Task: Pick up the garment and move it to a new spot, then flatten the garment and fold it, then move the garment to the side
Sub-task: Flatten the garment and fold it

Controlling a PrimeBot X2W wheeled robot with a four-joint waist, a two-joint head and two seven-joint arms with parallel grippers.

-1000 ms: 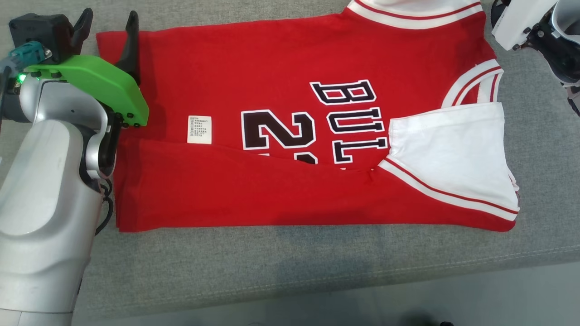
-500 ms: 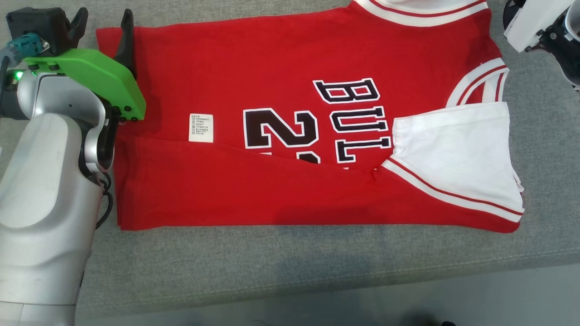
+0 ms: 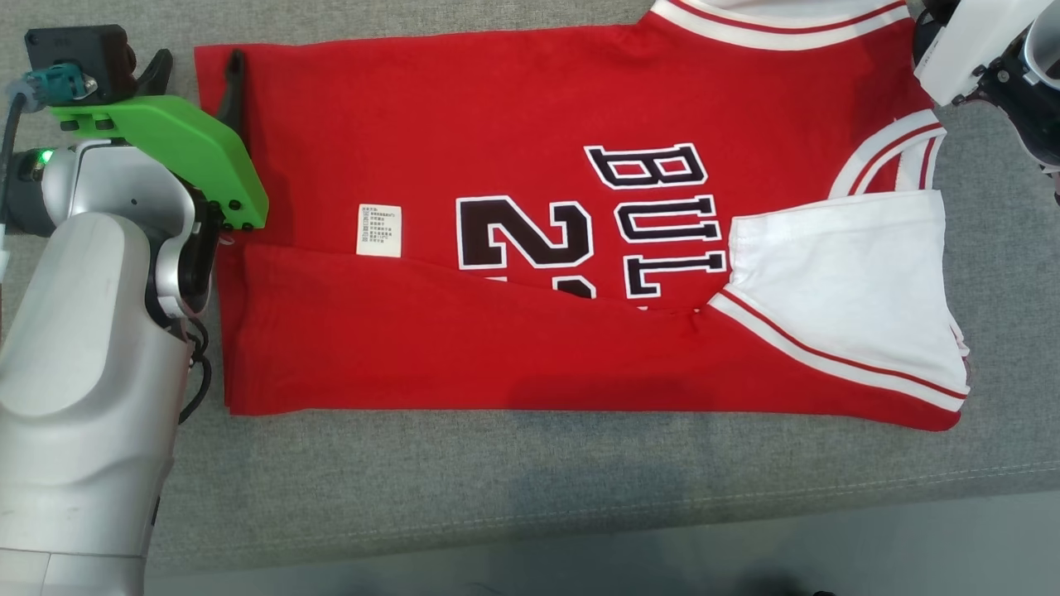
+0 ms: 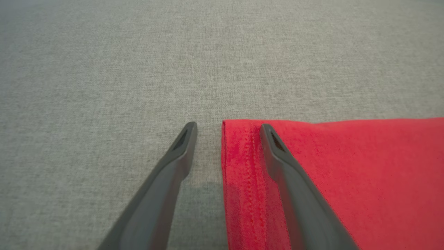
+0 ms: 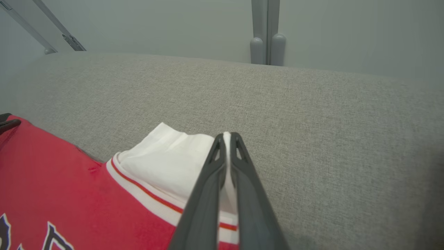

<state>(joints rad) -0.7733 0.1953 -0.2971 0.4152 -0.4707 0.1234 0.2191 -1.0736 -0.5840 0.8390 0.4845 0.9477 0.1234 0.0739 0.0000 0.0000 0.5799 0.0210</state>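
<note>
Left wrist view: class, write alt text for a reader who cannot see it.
The open left gripper straddles the stitched edge of a red jersey: one dark finger lies over the jersey, the other over the grey fabric beneath it.

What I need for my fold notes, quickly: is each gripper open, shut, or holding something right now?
Left gripper: open, astride the hem corner of the jersey.
Right gripper: shut on the jersey, pinching its white fabric.

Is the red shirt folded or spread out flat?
Partly folded: the shirt has its near side flapped over, hiding part of the number.
</note>
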